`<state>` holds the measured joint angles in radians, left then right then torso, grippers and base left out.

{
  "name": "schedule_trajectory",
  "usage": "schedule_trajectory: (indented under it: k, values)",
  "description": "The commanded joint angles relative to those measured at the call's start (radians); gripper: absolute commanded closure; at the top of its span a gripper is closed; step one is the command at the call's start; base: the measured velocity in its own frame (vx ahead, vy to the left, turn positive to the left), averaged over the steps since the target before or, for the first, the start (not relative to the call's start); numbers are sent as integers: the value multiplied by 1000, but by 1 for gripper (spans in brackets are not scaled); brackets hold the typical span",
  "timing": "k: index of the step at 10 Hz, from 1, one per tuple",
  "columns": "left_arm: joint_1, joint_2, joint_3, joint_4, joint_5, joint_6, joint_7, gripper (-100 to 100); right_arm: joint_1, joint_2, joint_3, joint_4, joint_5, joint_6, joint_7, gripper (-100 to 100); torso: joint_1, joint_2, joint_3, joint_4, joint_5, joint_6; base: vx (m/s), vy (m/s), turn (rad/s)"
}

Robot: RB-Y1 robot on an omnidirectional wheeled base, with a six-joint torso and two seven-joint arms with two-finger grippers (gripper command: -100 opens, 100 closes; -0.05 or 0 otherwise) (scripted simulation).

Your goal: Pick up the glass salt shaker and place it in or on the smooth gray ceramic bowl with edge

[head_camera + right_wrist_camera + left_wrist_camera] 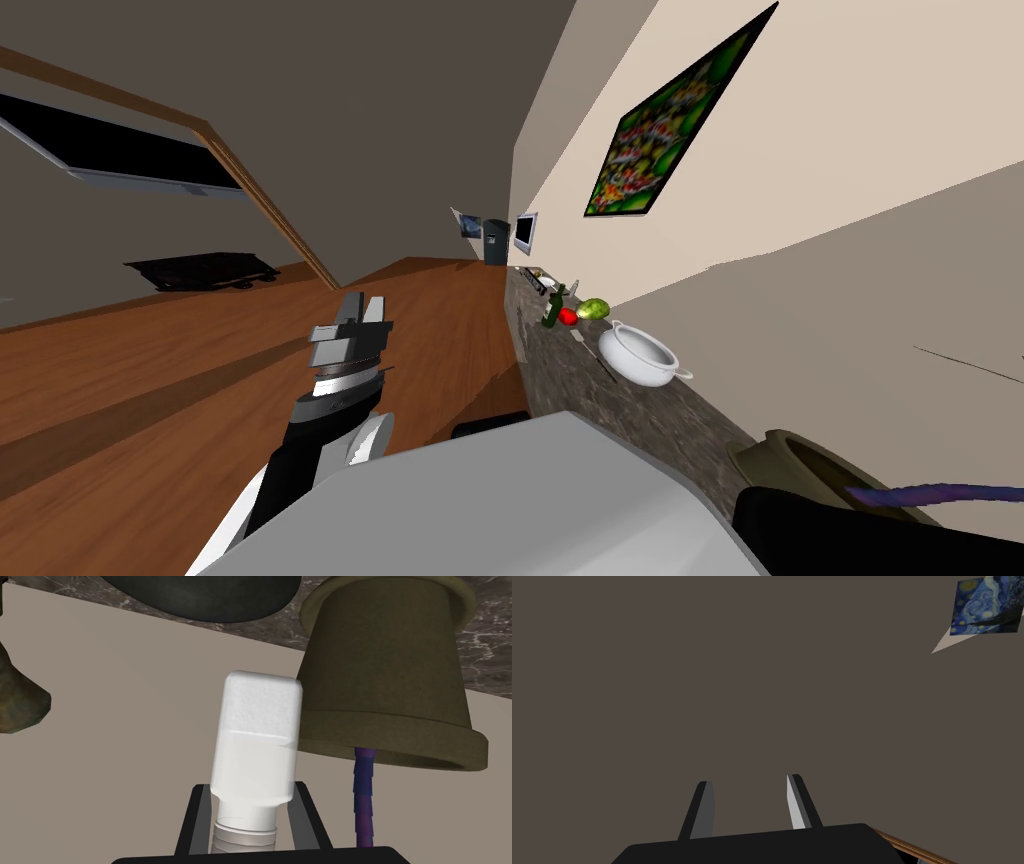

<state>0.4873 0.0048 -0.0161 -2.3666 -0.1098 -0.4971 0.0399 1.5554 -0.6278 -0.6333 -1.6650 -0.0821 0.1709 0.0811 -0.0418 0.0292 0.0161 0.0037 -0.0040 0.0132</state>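
A white salt shaker (255, 741) with a ribbed grey cap sits between the fingers of my right gripper (250, 788), which is shut on its sides, cap end toward the hand. Its far end shows against the beige wall, short of the marble counter (480, 646). Just beyond it on that counter is a dark grey bowl (200, 596), partly cut off. Right beside the shaker stands an olive flower pot (390, 676) with a purple stalk (364, 796). My left gripper (360, 305) hangs over the wooden floor, away from the counter, fingers open (749, 781) with nothing between them.
Along the counter (560, 380) by the wall are a white two-handled bowl (640, 355), a spatula, a red fruit (567, 316), a green vegetable (594, 309) and a dark bottle (552, 308). The olive pot (790, 460) is near my right arm. A brown object (15, 696) lies beside the shaker.
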Motion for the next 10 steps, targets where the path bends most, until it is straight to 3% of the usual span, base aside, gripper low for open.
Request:
schedule_trajectory:
  k: [1, 2, 3, 7, 8, 9, 10]
  values:
    - [0, 0, 0, 0, 0, 0, 0, 0, 12, -26, 12, 9, -9, 9, -30, 100, 0, 0, 0, 0, 0, 0, -144, -21, 29]
    - [0, 0, 0, 0, 0, 0, 0, 0, 7, -15, 7, 6, -4, 6, -17, 100, 2, -2, -1, 0, 0, 0, -58, -2, 0]
    - [0, 0, 0, 0, 0, 0, 0, 0, 8, -16, 8, 7, -5, 8, -20, -100, 3, -7, -4, -1, 0, -1, -13, -2, -3]
    - [0, 0, 0, 0, 0, 0, 0, 0, 8, -15, 8, 8, -5, 8, -20, -100, 4, -14, -8, -3, 0, -1, -2, 0, 0]
    - [0, 0, 0, 0, 0, 0, 0, 0, 8, -15, 8, 8, -5, 8, -20, 0, 4, -14, -8, -3, 0, -1, 0, 0, 0]
    - [0, 0, 0, 0, 0, 0, 0, 0, -11, -56, 52, 58, -20, -42, -64, -100, 4, -14, -8, -3, 0, -1, -27, 72, 216]
    - [0, 0, 0, 0, 0, 0, 0, 0, -11, -56, 52, 91, -20, -53, -64, -100, 7, -14, -8, -2, 0, -4, -14, 91, 143]
